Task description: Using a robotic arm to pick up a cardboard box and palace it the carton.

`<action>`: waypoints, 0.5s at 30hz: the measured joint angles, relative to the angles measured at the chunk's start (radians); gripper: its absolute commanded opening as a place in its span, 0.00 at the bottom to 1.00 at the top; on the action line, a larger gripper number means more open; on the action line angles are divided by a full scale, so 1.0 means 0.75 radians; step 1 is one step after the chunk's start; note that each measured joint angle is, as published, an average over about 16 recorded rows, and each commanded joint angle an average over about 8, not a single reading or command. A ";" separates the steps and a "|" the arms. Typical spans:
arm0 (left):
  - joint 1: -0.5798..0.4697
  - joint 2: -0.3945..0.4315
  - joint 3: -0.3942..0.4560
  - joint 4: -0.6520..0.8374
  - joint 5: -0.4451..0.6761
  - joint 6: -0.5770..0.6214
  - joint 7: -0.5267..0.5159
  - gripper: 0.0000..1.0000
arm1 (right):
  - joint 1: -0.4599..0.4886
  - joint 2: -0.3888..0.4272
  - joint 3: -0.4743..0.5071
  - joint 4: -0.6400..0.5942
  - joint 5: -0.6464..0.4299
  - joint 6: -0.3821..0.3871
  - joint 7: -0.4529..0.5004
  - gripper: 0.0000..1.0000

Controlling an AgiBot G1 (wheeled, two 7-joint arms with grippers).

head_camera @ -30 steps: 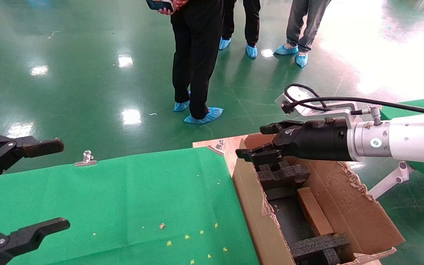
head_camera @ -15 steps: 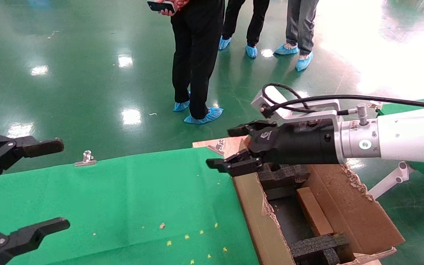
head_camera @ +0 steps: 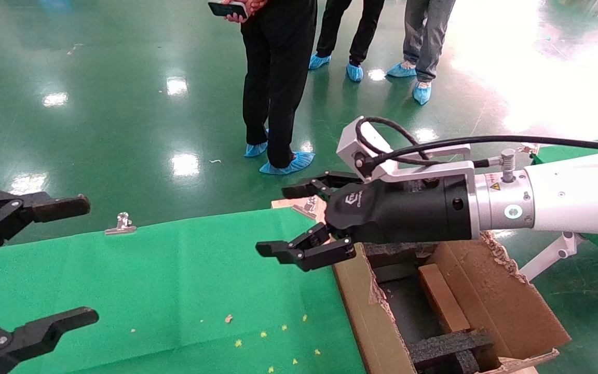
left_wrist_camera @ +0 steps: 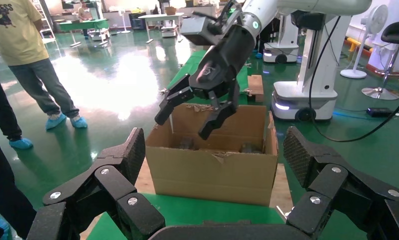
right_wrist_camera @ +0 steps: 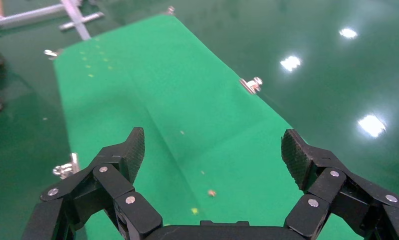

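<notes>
Two grippers shown. Right gripper, on white robotic arm, held at frame centre above green cloth, just left of carton; jaws spread, nothing grasped. Left gripper, all black, parked at lower left edge; jaws spread, empty. One carton, lower right: brown corrugated, ragged flaps, black foam inserts. One cardboard box, small, plain brown, seen inside carton. Two binder clips on cloth's far edge.

Green, brown, black

A green surface; a brown carton with black foam; a white arm bearing a black right tool.
</notes>
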 measured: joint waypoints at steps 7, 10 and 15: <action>0.000 0.000 0.000 0.000 0.000 0.000 0.000 1.00 | -0.132 -0.036 0.216 -0.013 0.028 -0.124 -0.083 1.00; 0.000 0.000 0.000 0.000 0.000 0.000 0.000 1.00 | -0.191 -0.051 0.311 -0.018 0.040 -0.178 -0.120 1.00; 0.000 0.000 0.000 0.000 0.000 0.000 0.000 1.00 | -0.289 -0.078 0.470 -0.028 0.061 -0.270 -0.181 1.00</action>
